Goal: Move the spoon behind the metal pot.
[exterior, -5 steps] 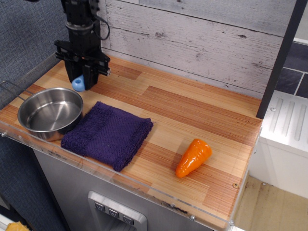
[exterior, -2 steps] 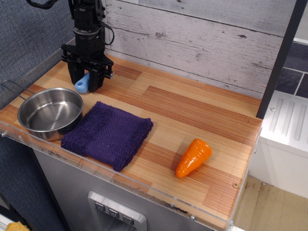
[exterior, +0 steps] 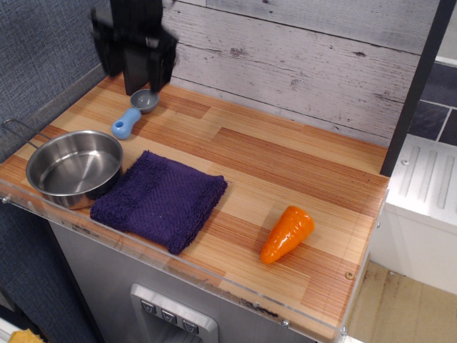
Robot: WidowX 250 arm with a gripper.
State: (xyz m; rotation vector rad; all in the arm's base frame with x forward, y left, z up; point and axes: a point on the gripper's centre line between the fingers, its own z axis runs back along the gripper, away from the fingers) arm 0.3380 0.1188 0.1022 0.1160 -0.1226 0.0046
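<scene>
Upper left of the frame, the gripper (exterior: 134, 53) hangs above the counter (exterior: 285, 164), blurred w/ motion, holding nothing; jaws look spread fairly wide but blur makes the exact gap hard to read. Just below it the spoon (exterior: 133, 114) lies flat on the wood, grey bowl toward the wall, light-blue handle pointing down-left toward the metal pot (exterior: 73, 168). Spoon sits above the pot in the frame, i.e. on the wall side, near the pot's rim but not touching it, as far as this view shows. Judgement: placing step looks done, spoon already behind the pot, so what's in hand is the retreat. Next move prob. is off to the right, the gripper already lifted clear of the spoon w/o clipping its bowl, which lies right under the fingers; they are too high for sideways drift to nudge it. Risk seems low since the spoon rests flat and stable. Count: 1 spoon, 1 pot (empty, thin wire handle off its left side), 1 purple cloth (exterior: 161, 200) folded beside the pot at centre-left, its edge at or touching the pot, 1 orange carrot (exterior: 286, 234) lower right, well apart from the rest, 1 gripper.
</scene>
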